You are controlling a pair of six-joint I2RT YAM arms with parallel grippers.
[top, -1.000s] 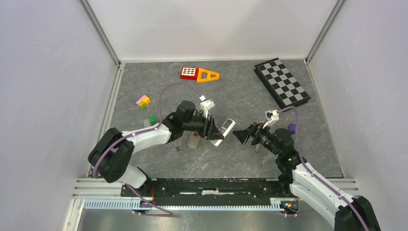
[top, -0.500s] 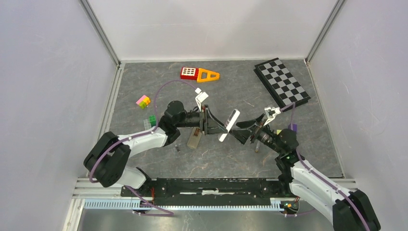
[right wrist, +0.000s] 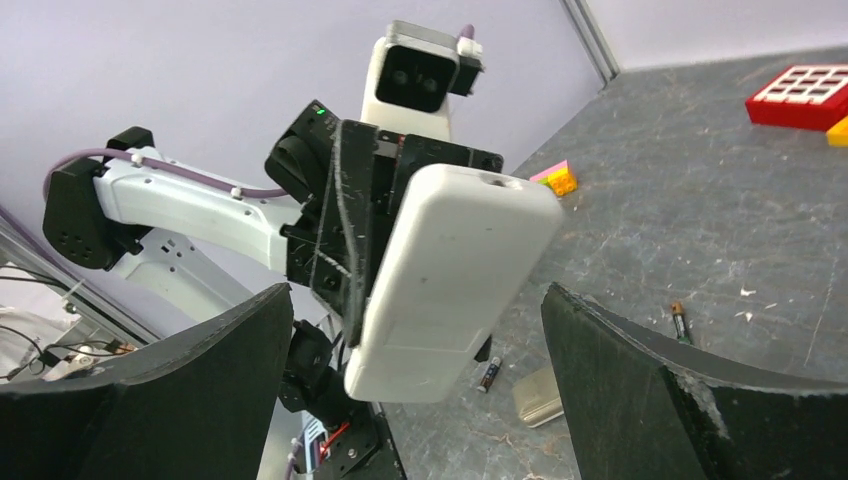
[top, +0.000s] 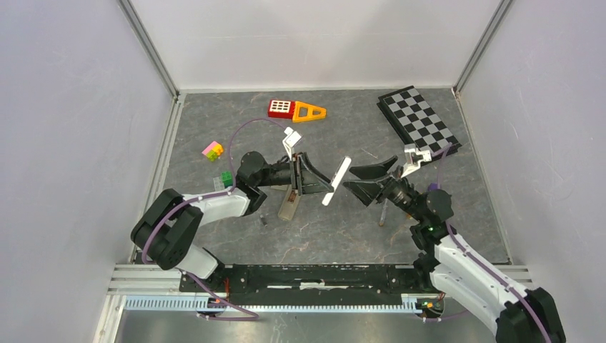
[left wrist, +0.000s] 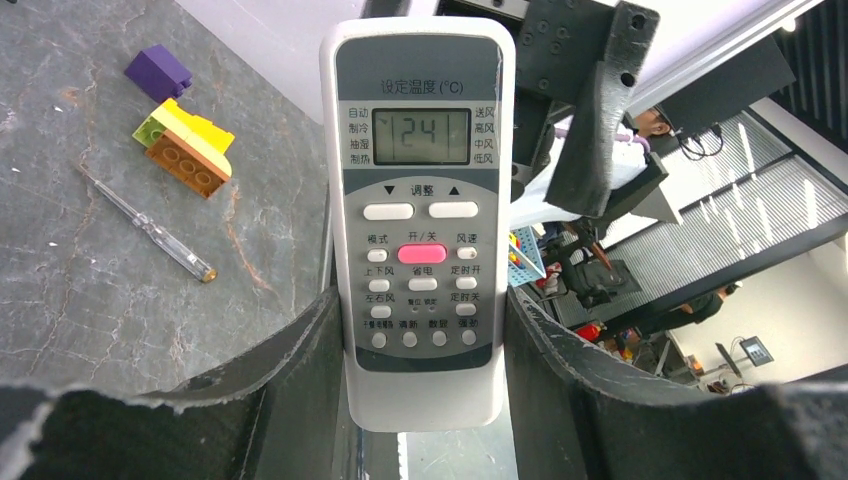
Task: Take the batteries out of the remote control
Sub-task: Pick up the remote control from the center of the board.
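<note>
Bricks (left wrist: 185, 150), perhaps screwdriver (left wrist: 147, 223), beyond remote (left wrist: 420, 200)

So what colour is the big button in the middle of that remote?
Pink. The button on the remote shows best in the left wrist view.

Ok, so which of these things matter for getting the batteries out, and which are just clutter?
Job: white remote in the left claw; loose batteries; open right claw.
Clutter: checkerboard, toy bricks, pen-like stick.
</note>
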